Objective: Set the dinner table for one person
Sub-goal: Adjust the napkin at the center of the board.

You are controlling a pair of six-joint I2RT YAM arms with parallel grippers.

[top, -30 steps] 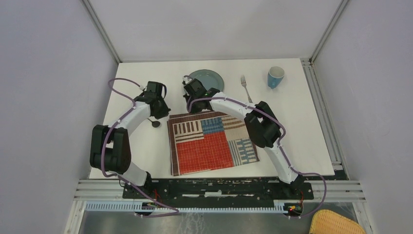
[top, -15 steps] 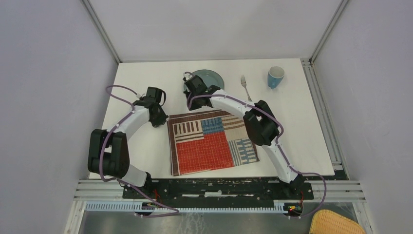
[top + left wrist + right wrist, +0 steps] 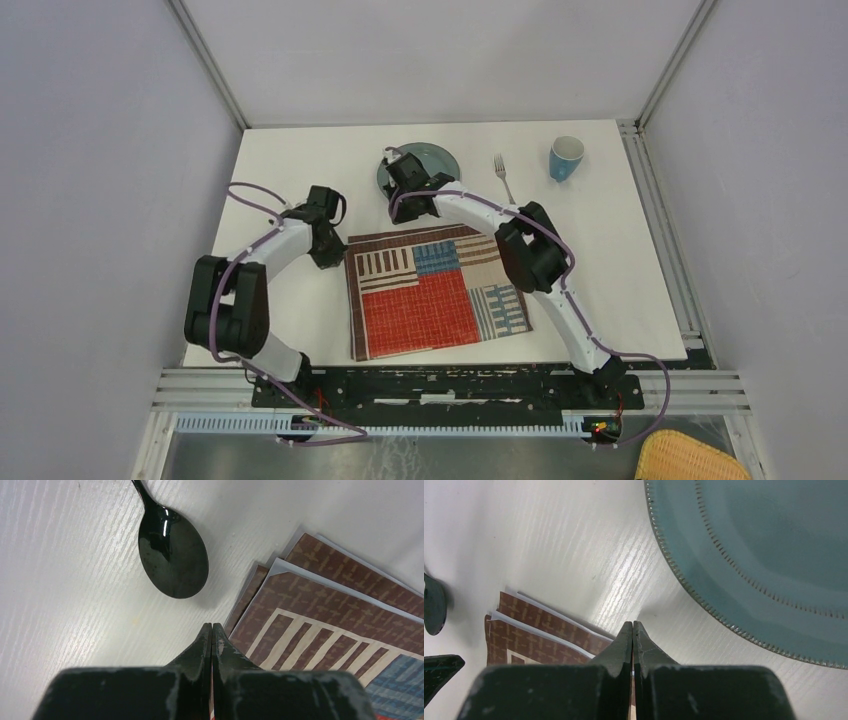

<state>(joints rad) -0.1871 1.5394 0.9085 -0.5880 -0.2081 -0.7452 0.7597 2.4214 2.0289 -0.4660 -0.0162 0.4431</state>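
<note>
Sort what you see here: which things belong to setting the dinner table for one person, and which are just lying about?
Belong to the job: dinner table, striped placemat, teal plate, fork, blue cup, dark spoon.

Just lying about: yellow woven item, off the table beyond its near right corner.

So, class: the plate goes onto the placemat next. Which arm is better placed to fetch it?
Right. The right fingers, shut, sit just short of the plate. The left fingers, also shut, are by the spoon at a corner of the placemat, farther away.
</note>
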